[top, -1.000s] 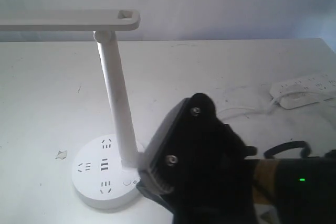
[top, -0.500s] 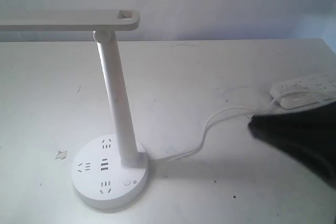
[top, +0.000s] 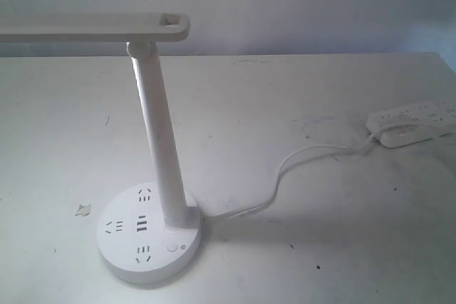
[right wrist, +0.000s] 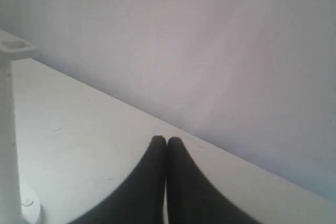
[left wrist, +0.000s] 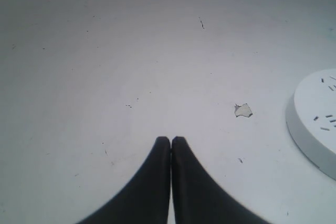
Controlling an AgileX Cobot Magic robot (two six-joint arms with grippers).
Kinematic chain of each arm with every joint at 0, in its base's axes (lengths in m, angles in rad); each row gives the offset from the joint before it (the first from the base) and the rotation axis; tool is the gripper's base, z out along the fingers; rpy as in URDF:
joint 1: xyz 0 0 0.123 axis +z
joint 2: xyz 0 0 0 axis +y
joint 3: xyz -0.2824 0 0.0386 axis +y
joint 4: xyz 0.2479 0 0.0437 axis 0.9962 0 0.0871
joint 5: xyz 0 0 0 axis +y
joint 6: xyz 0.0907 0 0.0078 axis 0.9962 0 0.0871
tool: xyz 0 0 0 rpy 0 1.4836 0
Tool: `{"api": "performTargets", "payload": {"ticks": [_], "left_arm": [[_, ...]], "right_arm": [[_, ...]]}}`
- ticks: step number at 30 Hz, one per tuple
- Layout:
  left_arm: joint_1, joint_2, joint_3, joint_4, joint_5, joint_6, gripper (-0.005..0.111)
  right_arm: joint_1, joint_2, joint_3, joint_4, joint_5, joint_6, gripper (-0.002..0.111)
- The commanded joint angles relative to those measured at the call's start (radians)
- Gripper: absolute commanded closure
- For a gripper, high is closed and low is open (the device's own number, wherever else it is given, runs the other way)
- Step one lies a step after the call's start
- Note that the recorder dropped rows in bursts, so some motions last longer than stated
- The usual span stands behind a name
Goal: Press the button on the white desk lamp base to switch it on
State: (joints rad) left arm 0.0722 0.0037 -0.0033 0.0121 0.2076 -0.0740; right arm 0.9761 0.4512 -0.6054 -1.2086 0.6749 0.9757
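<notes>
The white desk lamp base (top: 146,236) sits toward the near edge of the desk (top: 285,97), left of its middle. The button (top: 172,248) lies on the base's top, just beside the foot of the stem (top: 160,140) on the near-right side. A cord (top: 285,172) crosses a wide stretch of desk from the base to the power strip (top: 413,122) near the right edge. A small scrap (top: 84,210) lies just left of the base. The left end effector (left wrist: 171,141) is pressed together above the desk, apart from the base rim. The right end effector (right wrist: 166,141) is pressed together, facing the far edge.
</notes>
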Motion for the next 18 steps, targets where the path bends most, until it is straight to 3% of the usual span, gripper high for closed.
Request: {"api": "performTargets", "payload": {"ticks": [1, 6, 18], "left_arm": [[-0.005, -0.004, 0.003, -0.003, -0.006, -0.004, 0.107], [-0.005, -0.004, 0.003, -0.003, -0.006, -0.004, 0.107], [-0.005, -0.004, 0.003, -0.003, -0.006, -0.004, 0.107]], "right_arm": [[0.0, -0.004, 0.062, 0.026, -0.101, 0.013, 0.108], [0.0, -0.004, 0.18, 0.026, -0.32, 0.012, 0.108], [0.0, -0.001, 0.228, 0.049, -0.235, 0.017, 0.108]]}}
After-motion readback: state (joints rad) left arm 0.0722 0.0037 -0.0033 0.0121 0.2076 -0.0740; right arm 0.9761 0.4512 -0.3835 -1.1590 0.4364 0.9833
